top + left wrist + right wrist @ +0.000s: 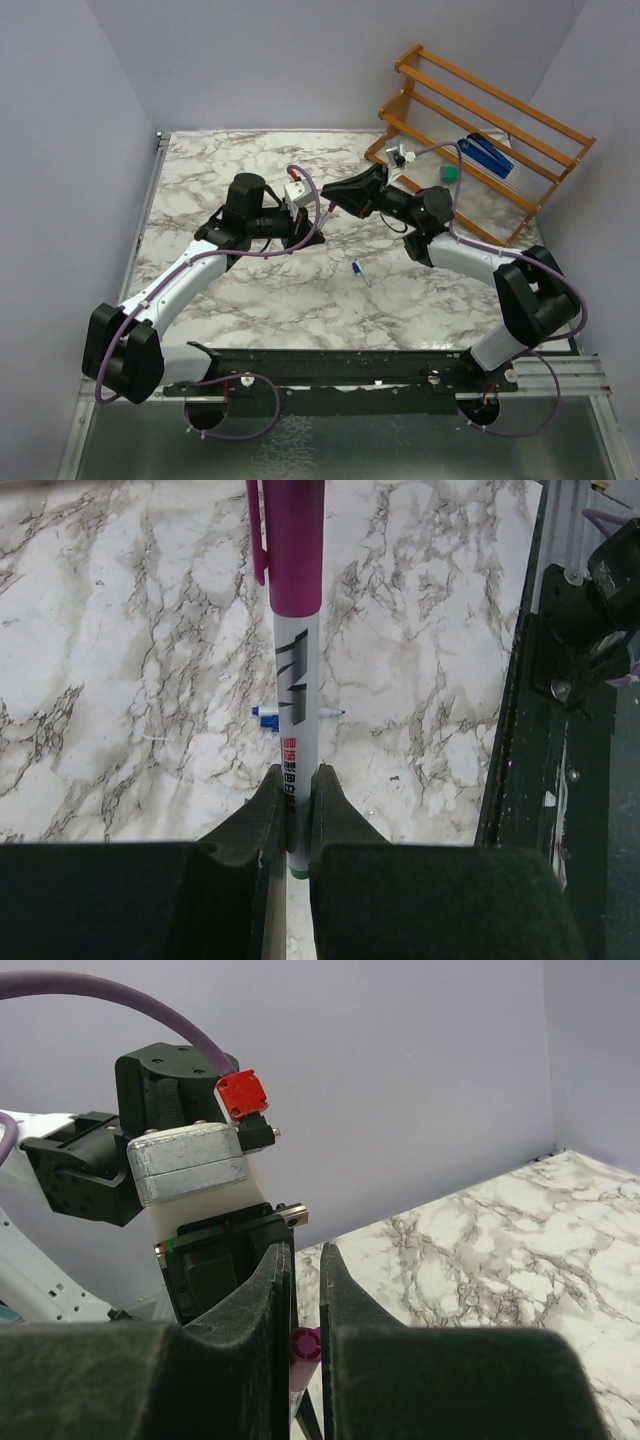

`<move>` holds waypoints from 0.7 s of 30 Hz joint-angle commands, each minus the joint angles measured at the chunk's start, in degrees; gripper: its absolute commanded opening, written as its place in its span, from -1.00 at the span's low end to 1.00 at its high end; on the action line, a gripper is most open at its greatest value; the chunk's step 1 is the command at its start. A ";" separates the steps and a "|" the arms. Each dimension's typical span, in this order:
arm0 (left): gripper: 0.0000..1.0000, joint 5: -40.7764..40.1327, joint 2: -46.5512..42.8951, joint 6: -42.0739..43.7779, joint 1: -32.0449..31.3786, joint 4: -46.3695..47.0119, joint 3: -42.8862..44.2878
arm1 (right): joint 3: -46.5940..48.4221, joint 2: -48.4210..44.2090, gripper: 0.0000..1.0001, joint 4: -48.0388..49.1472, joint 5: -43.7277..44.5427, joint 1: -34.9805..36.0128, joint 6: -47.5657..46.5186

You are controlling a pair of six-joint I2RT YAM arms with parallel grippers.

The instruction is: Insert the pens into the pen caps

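**Fingers (pixel 250 820) clamped at both ends of one pen (pixel 297 680)**

Fingers of the left gripper (pixel 297 780) are pressed in on the bare end of the white barrel, so the pen juts straight out from the pads with its printed side facing the wrist camera. Gripping it that low leaves the far end free, and that end wears the pink cap (pixel 295 540), whose clip runs along one side.

The right gripper (pixel 305 1250) has its fingers drawn close together. The round pink end of the cap shows in the slit between them, so they seem to be pinching it. From above, both grippers meet nose to nose in mid-air over the middle of the table (pixel 260 290). I'd say the arms face each other this way so that one can brace the barrel while the other pushes the cap along it.

The cap already covers the barrel's end, though I can't tell whether it is fully home.

A second pen, the blue pen (pixel 360 272), lies flat on the marble well apart from the grippers, toward the near edge. It is too small to tell whether it is capped, and I can't make out a loose cap anywhere.
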 commanded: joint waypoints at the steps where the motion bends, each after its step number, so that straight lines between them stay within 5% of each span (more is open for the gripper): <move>1: -1.00 -3.56 -1.74 0.88 -0.22 4.13 4.69 | -1.58 2.00 -0.99 -1.02 -1.93 3.37 -0.30; 12: -1.00 -4.06 -1.34 0.63 -0.22 5.27 4.34 | -3.85 3.46 -0.99 1.03 -0.32 6.44 1.11; 18: -1.00 -7.97 -0.27 -0.80 -0.22 0.80 -2.62 | -0.56 -5.29 0.02 -12.22 7.73 3.41 -9.23; 21: -1.00 -10.71 -0.38 -1.49 -0.22 -1.42 -4.70 | 0.51 -11.85 0.33 -16.29 13.35 -2.73 -11.79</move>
